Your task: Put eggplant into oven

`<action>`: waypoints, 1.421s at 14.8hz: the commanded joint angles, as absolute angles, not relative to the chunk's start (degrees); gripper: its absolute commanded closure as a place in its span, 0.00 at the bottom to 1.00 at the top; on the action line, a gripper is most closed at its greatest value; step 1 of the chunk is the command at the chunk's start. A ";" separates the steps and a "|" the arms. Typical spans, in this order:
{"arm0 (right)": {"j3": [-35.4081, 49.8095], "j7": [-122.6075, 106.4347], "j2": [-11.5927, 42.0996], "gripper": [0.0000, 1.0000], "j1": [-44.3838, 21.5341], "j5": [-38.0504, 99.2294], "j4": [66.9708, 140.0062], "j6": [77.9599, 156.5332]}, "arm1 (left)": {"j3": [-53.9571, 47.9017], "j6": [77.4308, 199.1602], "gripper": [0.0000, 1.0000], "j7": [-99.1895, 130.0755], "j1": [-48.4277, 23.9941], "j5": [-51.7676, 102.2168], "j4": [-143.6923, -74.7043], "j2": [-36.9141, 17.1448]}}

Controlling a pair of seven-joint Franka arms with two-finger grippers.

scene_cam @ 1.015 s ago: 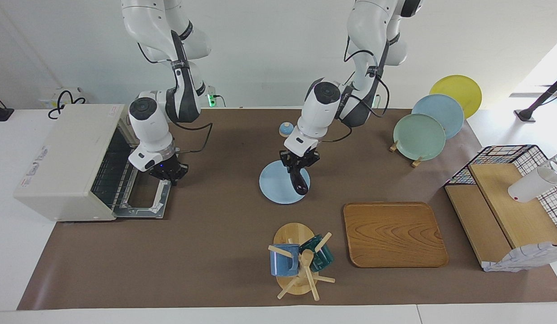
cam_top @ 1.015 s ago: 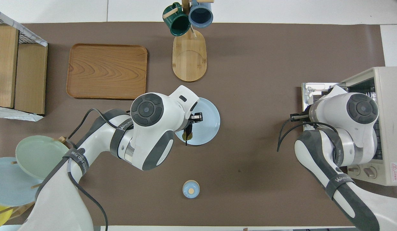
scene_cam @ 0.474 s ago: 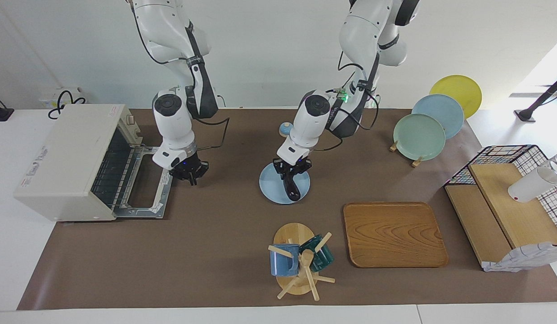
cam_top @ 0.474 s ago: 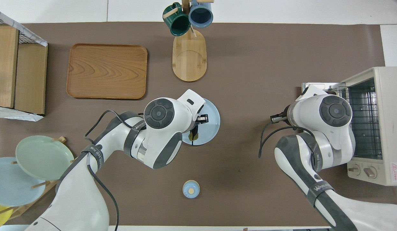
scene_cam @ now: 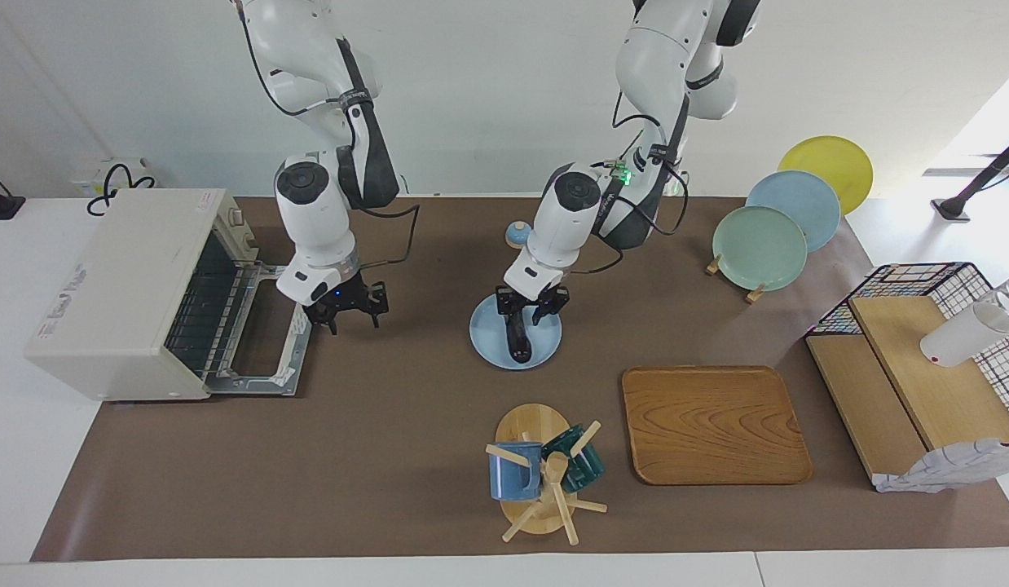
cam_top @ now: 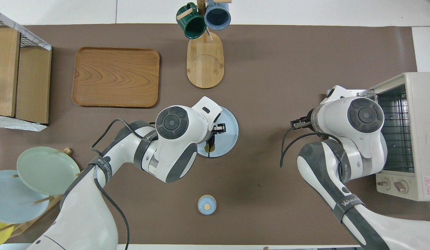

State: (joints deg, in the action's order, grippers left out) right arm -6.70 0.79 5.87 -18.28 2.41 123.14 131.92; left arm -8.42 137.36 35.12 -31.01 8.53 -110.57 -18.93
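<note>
The dark purple eggplant is at my left gripper, which is opening around its upper end. Its lower end is over the light blue plate in the middle of the table; I cannot tell if it touches. In the overhead view the left wrist hides most of the left gripper, and only the eggplant's tip shows. The cream oven stands at the right arm's end, its door folded down open and its rack bare. My right gripper is open and empty beside the door.
A mug tree with a blue and a green mug and a wooden tray lie farther from the robots. A small blue knob is nearer. Plates on a rack and a wire basket stand at the left arm's end.
The right gripper left the oven door, moved toward the table's middle and opened. The left gripper carried the eggplant a little toward the oven end, lower over the plate.
</note>
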 commanded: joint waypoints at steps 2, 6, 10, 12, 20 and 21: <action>-6.33 0.88 7.82 0.00 -18.63 6.15 118.23 127.28 | -7.73 128.43 0.00 31.83 -26.91 9.49 -108.81 -14.42; -6.24 11.03 10.01 0.00 -25.37 6.15 109.53 121.30 | -7.65 113.95 0.00 24.20 -17.17 9.06 -100.23 -12.66; -6.33 23.88 17.28 0.00 -36.88 4.92 97.78 117.79 | -7.56 105.30 0.00 14.07 -6.43 4.59 -94.22 -11.61; -6.24 31.52 25.10 0.00 -41.11 3.44 87.33 115.24 | -7.56 104.59 0.00 12.22 -4.40 1.16 -94.31 -10.11; -6.15 34.10 33.05 0.00 -48.25 -0.78 86.82 125.04 | -7.56 100.90 0.00 8.27 -2.90 -0.18 -99.48 -1.33; -6.15 34.01 33.13 0.00 -48.34 -1.23 88.14 127.07 | -7.56 100.90 0.00 7.74 -2.90 -0.18 -100.28 -0.62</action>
